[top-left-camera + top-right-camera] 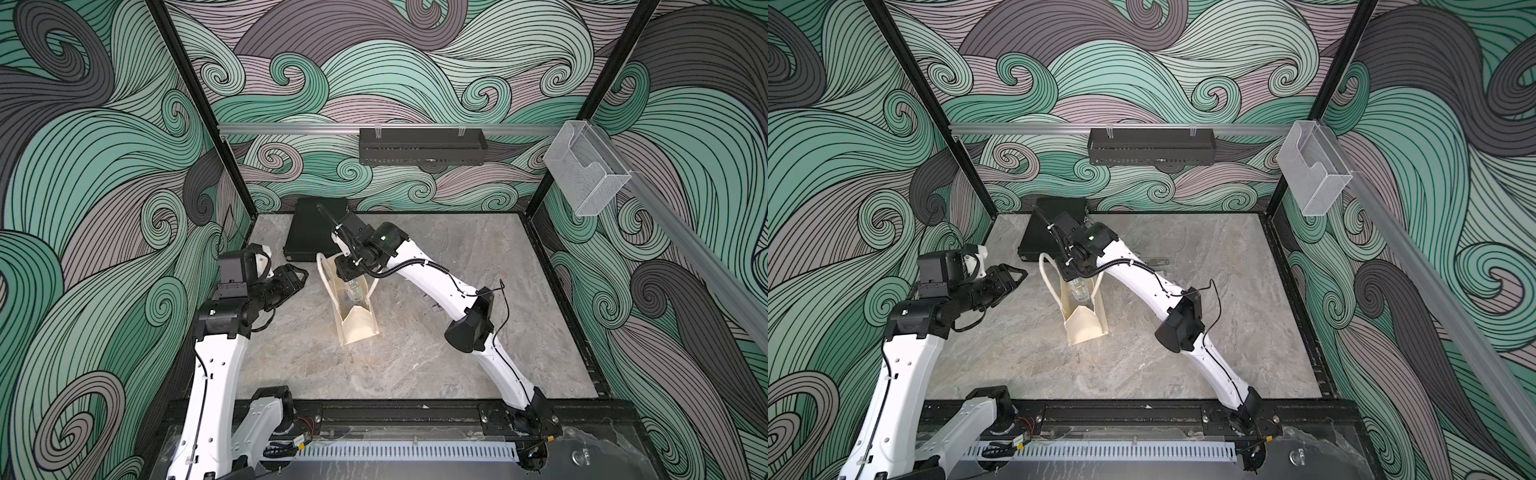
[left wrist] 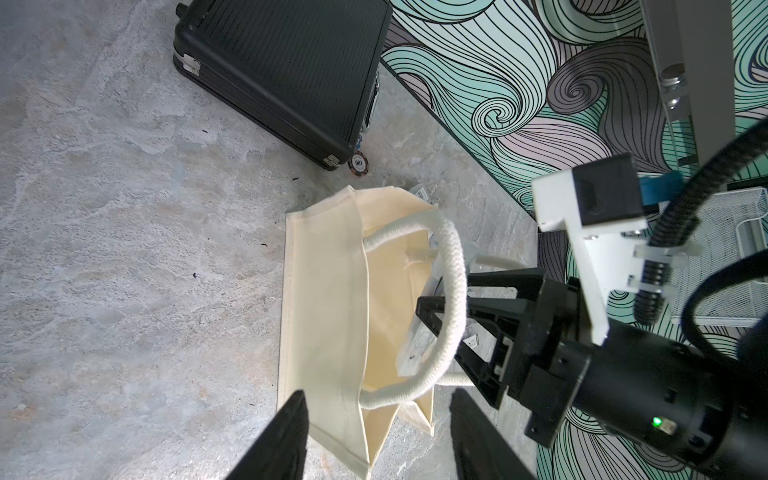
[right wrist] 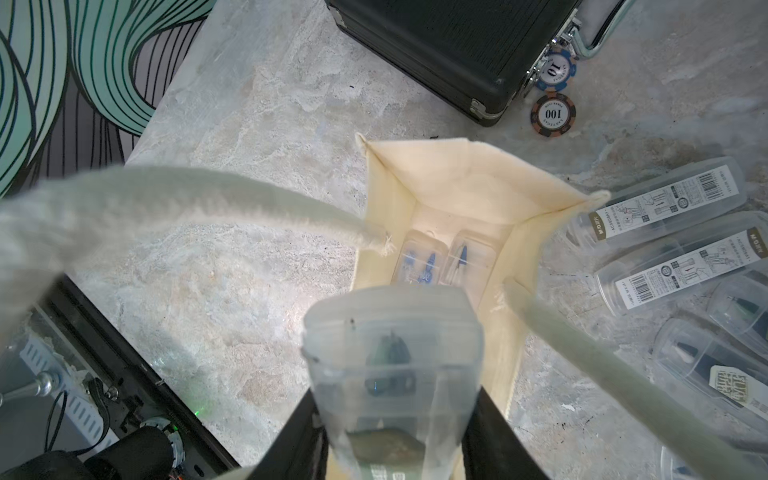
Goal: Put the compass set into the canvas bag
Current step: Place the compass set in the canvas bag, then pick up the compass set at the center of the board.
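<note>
- Right gripper point(image 3: 392, 399) closed on clear plastic compass set point(image 3: 390, 332), held end-down at mouth of cream canvas bag point(image 3: 457, 174), between its two rope handles point(image 3: 208, 199).
- Bag upright mid grey marble table point(image 1: 415, 365); two similar clear cases point(image 3: 424, 262) at its bottom.
- Left gripper point(image 2: 376, 395) partly open, empty, near bag, not touching.
- Flat black hard case point(image 1: 311, 232) behind bag, by back wall.

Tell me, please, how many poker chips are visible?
2: a blue chip against the black case, a brown chip on the table next to it; others may be hidden.
</note>
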Controlling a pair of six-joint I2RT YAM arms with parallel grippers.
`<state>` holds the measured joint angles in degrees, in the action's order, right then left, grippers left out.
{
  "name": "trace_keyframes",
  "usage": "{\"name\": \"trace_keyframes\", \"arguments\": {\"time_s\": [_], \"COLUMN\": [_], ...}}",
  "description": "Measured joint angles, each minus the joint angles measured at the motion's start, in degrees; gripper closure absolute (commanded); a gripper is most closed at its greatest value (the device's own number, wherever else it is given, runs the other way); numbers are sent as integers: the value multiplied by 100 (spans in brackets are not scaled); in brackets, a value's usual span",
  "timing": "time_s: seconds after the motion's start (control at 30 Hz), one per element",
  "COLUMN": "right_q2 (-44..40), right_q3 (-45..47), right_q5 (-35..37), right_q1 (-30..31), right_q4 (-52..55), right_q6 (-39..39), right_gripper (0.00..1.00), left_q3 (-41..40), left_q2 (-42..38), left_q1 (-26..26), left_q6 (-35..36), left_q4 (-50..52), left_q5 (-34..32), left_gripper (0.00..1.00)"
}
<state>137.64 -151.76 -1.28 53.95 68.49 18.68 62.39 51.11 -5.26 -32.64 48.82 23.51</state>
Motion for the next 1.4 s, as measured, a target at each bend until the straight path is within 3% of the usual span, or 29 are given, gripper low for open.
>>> {"name": "trace_keyframes", "arguments": {"time_s": [0.4,0.73,1.1,1.4], "right_q2": [511,420,-1141,-2741], "right_q3": [431,439,511,1519], "right_q5": [-15,4,192,1235], "right_q1": [-9,9,118,120], "right_q4": [-61,-103,-155,-269], "right_q6": [348,450,317,-114], "right_gripper": [54,24,19,15], "left_q3": [-4,-4,-4,-4], "left_q2": [4,7,4,7], "left_q1": [15,20,59,157], "left_q6": [-7,-24,-48,-48], "left_q4": [0,0,-2,0], "left_q5": [-7,-9,-13,-57], "left_gripper": [44,44,44,44]}}
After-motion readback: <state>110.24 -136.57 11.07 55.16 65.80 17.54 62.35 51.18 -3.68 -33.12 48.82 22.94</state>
